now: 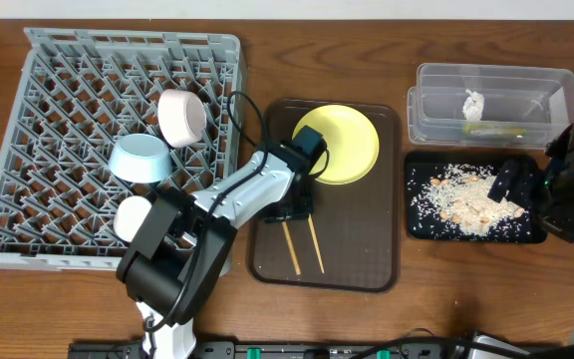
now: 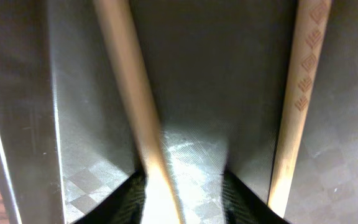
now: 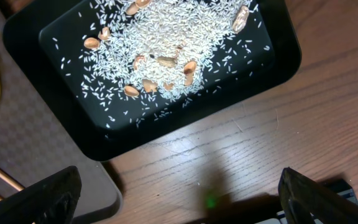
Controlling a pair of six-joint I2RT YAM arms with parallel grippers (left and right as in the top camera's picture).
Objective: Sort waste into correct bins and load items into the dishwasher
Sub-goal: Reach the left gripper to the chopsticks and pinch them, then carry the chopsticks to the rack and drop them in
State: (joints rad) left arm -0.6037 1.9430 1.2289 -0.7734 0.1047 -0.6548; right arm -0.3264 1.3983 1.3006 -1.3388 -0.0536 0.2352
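Two wooden chopsticks (image 1: 302, 247) lie on the brown serving tray (image 1: 377, 261), below the yellow plate (image 1: 345, 145). My left gripper (image 1: 292, 206) is down at their upper ends. In the left wrist view it is open (image 2: 185, 196), with one chopstick (image 2: 143, 124) between its fingers and the other (image 2: 297, 93) outside the right finger. The grey dish rack (image 1: 68, 90) holds the cream-white bowl (image 1: 181, 116), light blue bowl (image 1: 140, 160) and white cup (image 1: 133, 217). My right gripper (image 1: 507, 181) is open and empty (image 3: 179, 199) above the black tray (image 1: 422, 224), which holds the food scraps (image 3: 166, 43).
The clear tub (image 1: 431, 105) at the back right holds the white tissue (image 1: 473, 103) and the green-and-yellow wrapper (image 1: 494, 130). The black tray (image 3: 61, 124) sits right beside the brown tray's edge (image 3: 73, 180). Bare wooden table (image 3: 241, 143) lies in front of it.
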